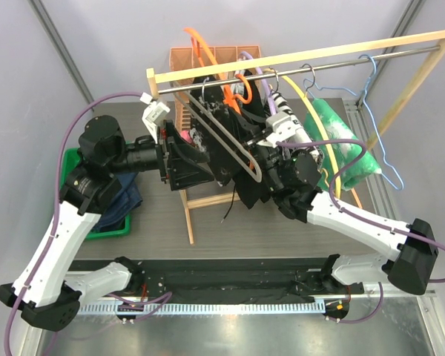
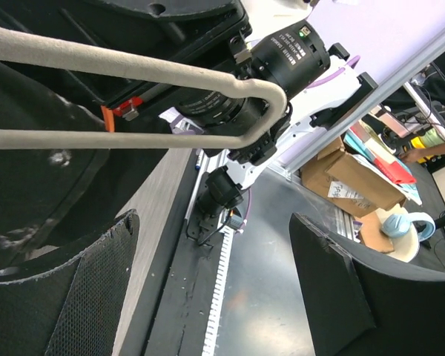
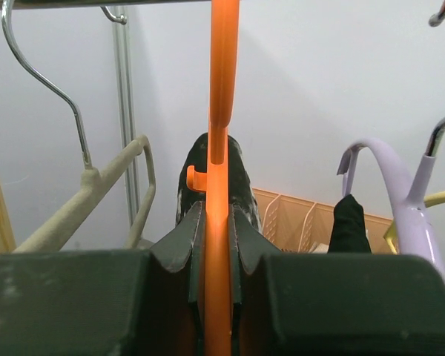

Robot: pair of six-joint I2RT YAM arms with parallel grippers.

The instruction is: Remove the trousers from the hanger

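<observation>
The black white-speckled trousers (image 1: 228, 165) hang from an orange hanger (image 1: 241, 93) on the rail. My right gripper (image 3: 217, 245) is shut on the orange hanger's stem (image 3: 219, 133), with the speckled cloth (image 3: 239, 182) just behind it. My left gripper (image 2: 213, 219) is open and empty, its fingers (image 2: 96, 297) beside the dark speckled cloth (image 2: 37, 185) and under the beige hanger's loop (image 2: 170, 70). In the top view it (image 1: 196, 159) sits left of the trousers. The navy blue trousers (image 1: 126, 204) lie in a green bin (image 1: 73, 159) at the left.
A wooden rack (image 1: 297, 55) spans the table, its post (image 1: 187, 215) near my left gripper. On the rail hang a beige hanger (image 1: 230, 144), a lilac hanger (image 3: 400, 193) with a plain black garment (image 3: 348, 222), a yellow hanger (image 1: 319, 122) and a blue wire hanger (image 1: 378, 141). A green bag (image 1: 345, 141) and a plastic organiser (image 1: 215, 53) stand behind.
</observation>
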